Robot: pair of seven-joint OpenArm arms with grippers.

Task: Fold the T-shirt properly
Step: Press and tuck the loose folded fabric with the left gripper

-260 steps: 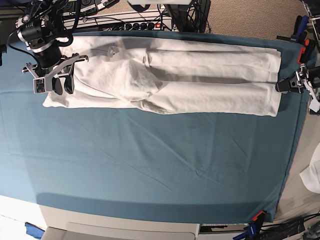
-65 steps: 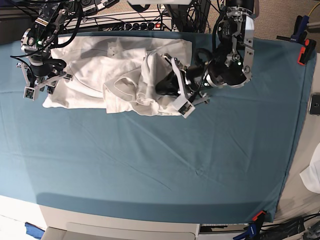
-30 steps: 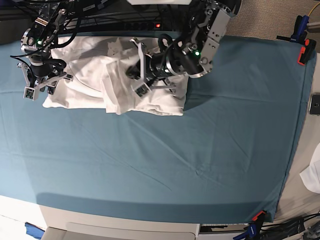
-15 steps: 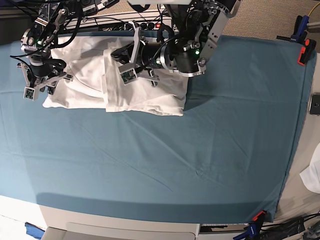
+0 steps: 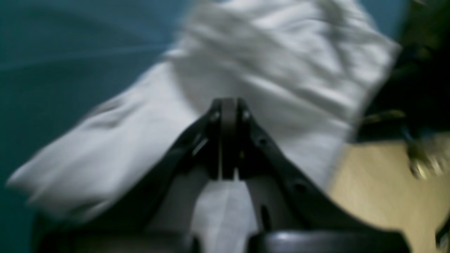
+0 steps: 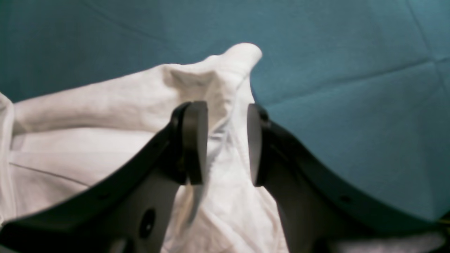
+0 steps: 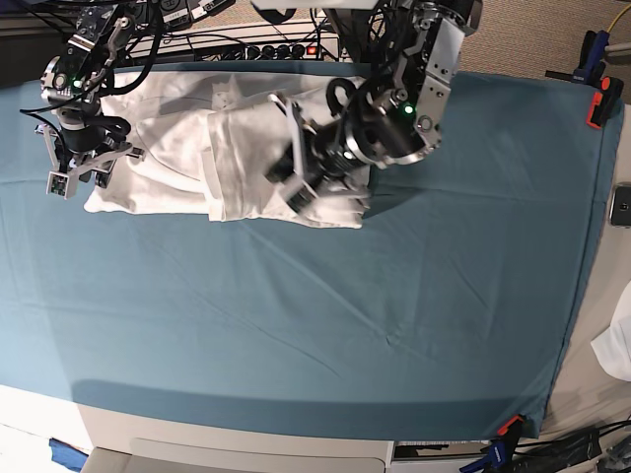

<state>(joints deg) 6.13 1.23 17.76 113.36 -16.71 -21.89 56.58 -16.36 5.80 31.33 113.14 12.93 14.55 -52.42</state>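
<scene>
White cotton, the T-shirt [image 7: 212, 148] lies folded over itself into a rumpled block at the far edge of the bench [image 7: 325, 325], on the teal cloth [image 7: 414, 296] that covers it.

Over the garment's nearer end hangs the left end effector [image 7: 296, 177], its fingers pressed together; in the left wrist view its tips [image 5: 228, 116] meet with no gap above blurred white fabric, and a strip of cloth shows just behind them, though the blur leaves it unclear whether any is pinched.

At the shirt's other end sits the right end effector [image 7: 79, 163]. Its pads [image 6: 195, 140] stand partly spread, with a raised ridge of the T-shirt [image 6: 218, 105] running up between them. The fabric touches the one pad and appears to brush the other, but I cannot tell if it is truly gripped. Past those pads a corner of the shirt peaks upward, and beyond it there is only teal cloth.
</scene>
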